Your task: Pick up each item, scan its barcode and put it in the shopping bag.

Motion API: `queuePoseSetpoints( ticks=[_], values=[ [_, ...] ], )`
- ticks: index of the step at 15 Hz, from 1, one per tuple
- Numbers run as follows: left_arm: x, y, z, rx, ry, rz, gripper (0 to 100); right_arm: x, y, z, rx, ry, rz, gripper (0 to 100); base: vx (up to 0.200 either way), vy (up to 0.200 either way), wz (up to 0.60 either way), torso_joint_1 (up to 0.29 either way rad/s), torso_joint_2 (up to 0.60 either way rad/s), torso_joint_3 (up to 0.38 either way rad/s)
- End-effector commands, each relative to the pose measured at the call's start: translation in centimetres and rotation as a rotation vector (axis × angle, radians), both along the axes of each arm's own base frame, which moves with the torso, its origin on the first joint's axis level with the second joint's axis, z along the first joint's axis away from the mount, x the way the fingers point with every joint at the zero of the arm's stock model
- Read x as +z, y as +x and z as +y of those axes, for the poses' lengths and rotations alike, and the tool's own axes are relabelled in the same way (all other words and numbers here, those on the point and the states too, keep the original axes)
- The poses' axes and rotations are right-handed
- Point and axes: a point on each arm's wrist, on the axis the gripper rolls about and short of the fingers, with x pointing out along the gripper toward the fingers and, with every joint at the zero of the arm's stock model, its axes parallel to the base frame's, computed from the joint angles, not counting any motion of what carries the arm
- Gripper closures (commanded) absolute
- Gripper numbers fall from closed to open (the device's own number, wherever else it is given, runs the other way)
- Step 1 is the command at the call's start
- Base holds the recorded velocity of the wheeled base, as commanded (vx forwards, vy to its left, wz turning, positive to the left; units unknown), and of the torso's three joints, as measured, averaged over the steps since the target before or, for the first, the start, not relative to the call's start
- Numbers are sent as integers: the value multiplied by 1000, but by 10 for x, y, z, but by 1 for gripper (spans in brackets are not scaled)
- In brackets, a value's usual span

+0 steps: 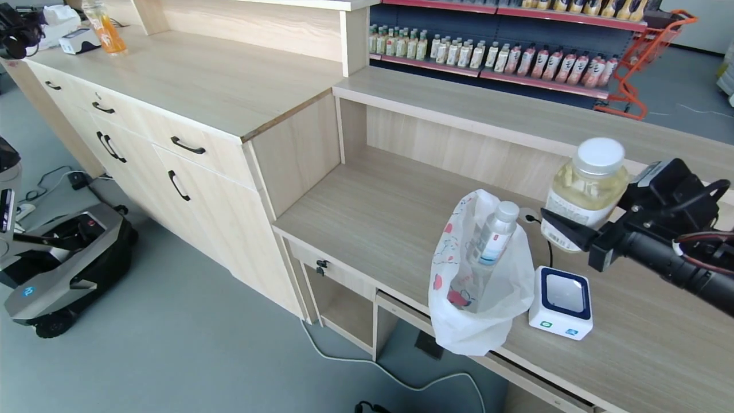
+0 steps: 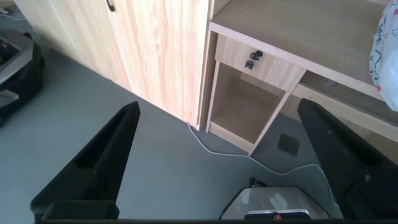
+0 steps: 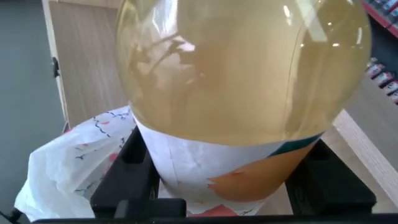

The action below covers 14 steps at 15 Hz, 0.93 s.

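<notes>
My right gripper (image 1: pixel 579 223) is shut on a large jar (image 1: pixel 588 186) of pale yellow liquid with a white lid and a white label. It holds the jar upright in the air, just behind the white scanner (image 1: pixel 561 301) on the lower counter. Seen from the right wrist, the jar (image 3: pixel 242 81) sits between the black fingers (image 3: pixel 134 171). A white printed shopping bag (image 1: pixel 487 292) stands open at the counter's front edge, left of the scanner, with a clear white-capped bottle (image 1: pixel 496 232) upright inside. My left gripper (image 2: pixel 217 162) hangs open over the grey floor, holding nothing.
The lower counter (image 1: pixel 378 212) has bare wood left of the bag. A taller counter (image 1: pixel 189 74) with drawers runs to the left, an orange bottle (image 1: pixel 104 26) at its far end. Shelves of bottles (image 1: pixel 487 54) and an orange cart (image 1: pixel 648 57) stand behind. A cable (image 1: pixel 401 376) lies on the floor.
</notes>
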Motion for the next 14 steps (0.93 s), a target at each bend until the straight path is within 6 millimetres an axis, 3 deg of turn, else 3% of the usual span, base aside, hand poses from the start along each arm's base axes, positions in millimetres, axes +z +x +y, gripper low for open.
queuePoseSetpoints(
  ticks=[1, 7, 14],
  values=[
    [0, 0, 0, 0, 0, -1, 0, -26, 16, 14, 73, -16, 108, 100, 0, 0, 0, 0, 0, 0],
    [0, 0, 0, 0, 0, -1, 0, -91, 49, 21, 86, 68, 395, 100, 0, 0, 0, 0, 0, 0],
    [0, 0, 0, 0, 0, -1, 0, -133, 71, 28, 241, 74, 391, 100, 0, 0, 0, 0, 0, 0]
  ],
)
